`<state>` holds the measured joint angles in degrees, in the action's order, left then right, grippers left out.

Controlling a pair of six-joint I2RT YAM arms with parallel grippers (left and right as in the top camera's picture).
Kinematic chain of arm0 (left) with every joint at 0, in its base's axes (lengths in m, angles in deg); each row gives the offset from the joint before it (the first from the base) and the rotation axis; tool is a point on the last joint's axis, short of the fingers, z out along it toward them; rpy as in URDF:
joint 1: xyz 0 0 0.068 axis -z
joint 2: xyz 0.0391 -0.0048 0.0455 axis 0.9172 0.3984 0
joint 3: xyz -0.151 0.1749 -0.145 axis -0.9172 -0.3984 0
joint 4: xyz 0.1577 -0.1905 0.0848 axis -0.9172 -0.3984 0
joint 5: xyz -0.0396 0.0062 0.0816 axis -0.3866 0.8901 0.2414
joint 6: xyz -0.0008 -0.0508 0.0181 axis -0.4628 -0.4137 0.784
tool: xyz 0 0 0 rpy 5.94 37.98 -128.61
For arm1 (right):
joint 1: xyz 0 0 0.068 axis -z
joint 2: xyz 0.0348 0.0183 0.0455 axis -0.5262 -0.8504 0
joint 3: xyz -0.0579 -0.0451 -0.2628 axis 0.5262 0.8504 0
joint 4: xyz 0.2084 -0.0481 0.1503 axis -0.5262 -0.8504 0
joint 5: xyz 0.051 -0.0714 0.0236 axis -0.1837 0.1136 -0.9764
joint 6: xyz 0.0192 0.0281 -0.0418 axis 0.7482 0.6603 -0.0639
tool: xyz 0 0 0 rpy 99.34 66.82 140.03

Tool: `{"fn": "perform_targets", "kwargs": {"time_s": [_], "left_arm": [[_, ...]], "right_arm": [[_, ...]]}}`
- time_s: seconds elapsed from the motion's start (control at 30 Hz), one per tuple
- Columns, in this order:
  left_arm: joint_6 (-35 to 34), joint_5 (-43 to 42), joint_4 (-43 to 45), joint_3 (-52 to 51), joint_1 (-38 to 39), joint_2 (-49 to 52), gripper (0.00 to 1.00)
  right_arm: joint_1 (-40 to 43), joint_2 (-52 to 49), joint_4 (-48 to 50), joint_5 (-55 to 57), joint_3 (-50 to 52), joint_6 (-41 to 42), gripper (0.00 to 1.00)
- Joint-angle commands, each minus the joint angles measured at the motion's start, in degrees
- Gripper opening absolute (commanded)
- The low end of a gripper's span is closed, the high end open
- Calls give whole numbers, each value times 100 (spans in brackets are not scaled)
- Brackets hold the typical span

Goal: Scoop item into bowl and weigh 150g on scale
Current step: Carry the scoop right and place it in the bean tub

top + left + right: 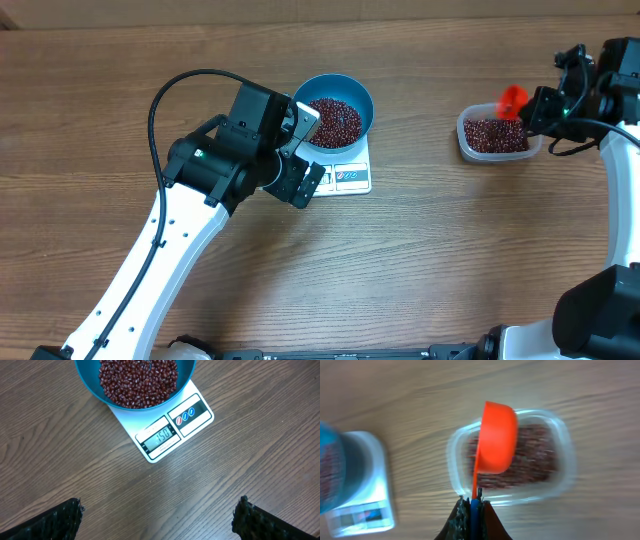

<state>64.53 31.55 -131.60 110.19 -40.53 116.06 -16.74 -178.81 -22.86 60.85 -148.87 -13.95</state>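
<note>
Two black fingers of the left gripper (pixel 160 512) stand wide apart at the near edge of its wrist view, released and holding nothing, with only the wooden table (pixel 260 460) between them. Just beyond lies the scale (pixel 165 430), flat and white, set at an angle; its display faces the gripper and appears to read 150, with the blue-marked buttons beside it. On the far part of the scale sits the bowl (pixel 186 382) — bright blue, deep, upright — and it overhangs the platform on both sides. Inside it the beans (pixel 137 380) form a thick dark red-brown heap that covers the bottom and climbs part of the wall, with the blue rim showing above them.

Well apart, toward the right edge of the table, stands the clear tub (pixel 454 452), holding another shallow layer of beans across its floor. Over it hangs the scoop (pixel 495 437), orange-red, its cup above the tub's contents — whether anything is in the cup cannot be told. The right gripper (pixel 472 510) is clenched on the scoop's thin handle.
</note>
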Motion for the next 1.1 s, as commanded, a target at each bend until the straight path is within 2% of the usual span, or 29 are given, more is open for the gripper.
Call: {"fn": "perform_targets", "kwargs": {"time_s": [0.0,0.1,0.2,0.7,0.83,1.07], "left_arm": [[127,-85,17,-37,-7,39,100],[125,-85,17,-37,-7,39,100],[125,-85,17,-37,-7,39,100],[125,-85,17,-37,-7,39,100],[125,-85,17,-37,-7,39,100],[127,-85,17,-37,-7,39,100]], "right_arm": [[-402,-17,13,1735,-111,151,4],[-813,-17,20,2774,-11,146,4],[-1104,-17,79,3228,166,144,4],[-1281,-146,72,3279,299,131,4],[-1281,-144,70,2461,297,199,3],[-942,-144,17,306,297,1027,4]]}}
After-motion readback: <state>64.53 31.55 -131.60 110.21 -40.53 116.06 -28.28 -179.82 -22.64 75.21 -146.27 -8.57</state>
